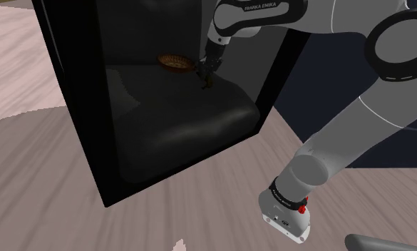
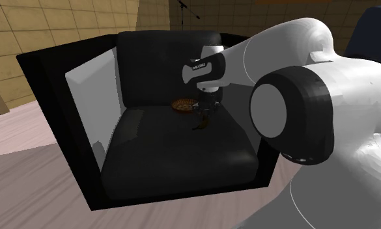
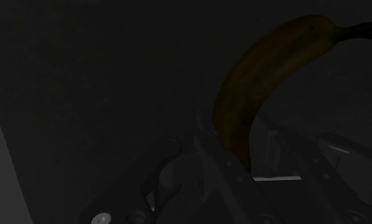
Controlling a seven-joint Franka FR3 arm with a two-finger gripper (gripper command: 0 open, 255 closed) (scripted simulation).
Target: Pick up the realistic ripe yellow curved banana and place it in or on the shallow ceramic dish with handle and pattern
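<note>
A dark yellow-brown curved banana [image 3: 261, 76] rises from between my black fingers, its stem pointing away from the hand. My gripper [image 3: 241, 156] looks shut on the banana's lower end. In the shoulder view the gripper [image 1: 206, 74] hangs just over the black armchair seat with the banana [image 1: 208, 85] below it. The shallow patterned brown dish [image 1: 176, 63] lies on the seat close to the gripper, towards the chair's back. In the second exterior view the dish [image 2: 181, 105] sits just left of the gripper [image 2: 205, 112] and the banana [image 2: 200, 125].
The black armchair [image 1: 185, 128] has tall side walls and a backrest [image 2: 159, 65] enclosing the seat. My white arm reaches in over the right armrest [image 1: 281, 64]. Wood-look floor [image 1: 199, 214] surrounds the chair, and a tiled wall [image 2: 45, 26] stands behind it.
</note>
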